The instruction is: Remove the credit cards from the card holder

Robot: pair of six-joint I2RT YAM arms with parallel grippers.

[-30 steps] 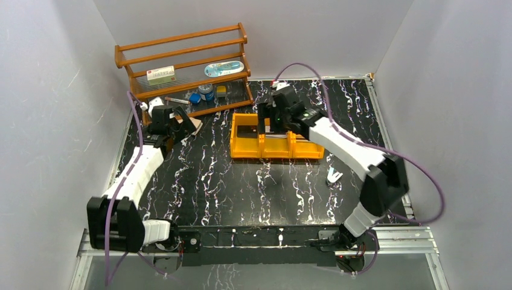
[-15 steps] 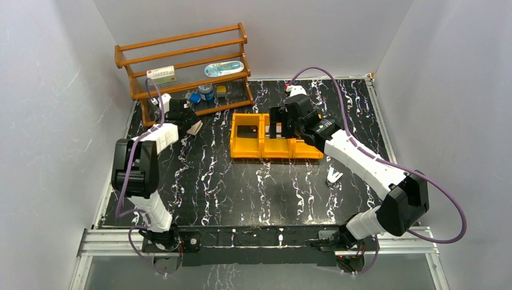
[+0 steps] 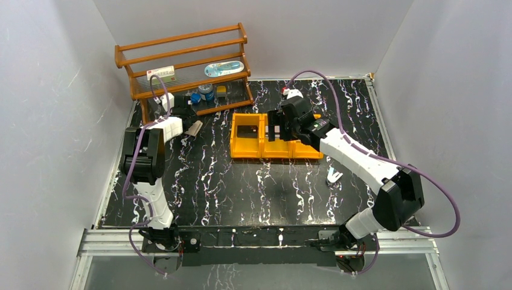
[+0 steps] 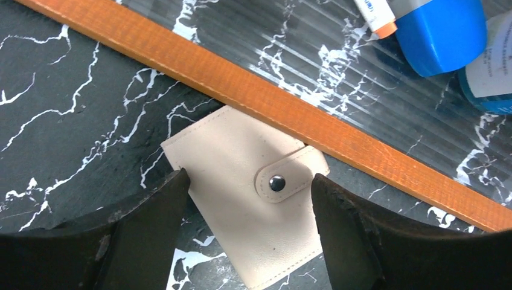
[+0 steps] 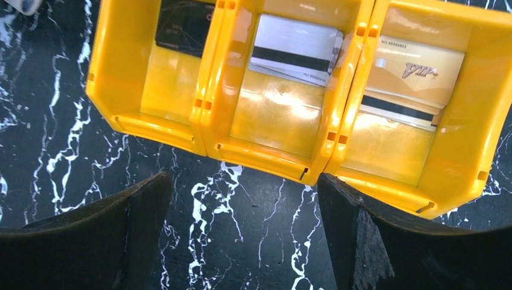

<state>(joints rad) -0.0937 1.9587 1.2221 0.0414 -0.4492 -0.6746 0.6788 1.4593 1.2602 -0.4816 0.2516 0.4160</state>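
The card holder (image 4: 241, 181) lies closed on the table, its cream-tan cover up and its snap flap fastened, right against the wooden rack's bottom rail (image 4: 314, 121). My left gripper (image 4: 247, 199) is open and straddles it, one finger at each side edge. In the top view the card holder (image 3: 194, 127) shows beside the left gripper (image 3: 185, 113). The credit cards lie in the yellow bin (image 5: 272, 151): a dark card (image 5: 184, 27), silvery cards (image 5: 296, 48) and gold cards (image 5: 413, 72), one kind per compartment. My right gripper (image 5: 241, 229) is open and empty over the bin.
A wooden rack (image 3: 181, 66) at the back left holds a blue-capped bottle (image 4: 444, 30), a box and small items. A small white-teal clip (image 3: 332, 176) lies on the table right of centre. White walls enclose the table on three sides.
The left arm has folded back toward the rack and its jaws have narrowed around the card holder. The right gripper shifted slightly right over the bin, still open.
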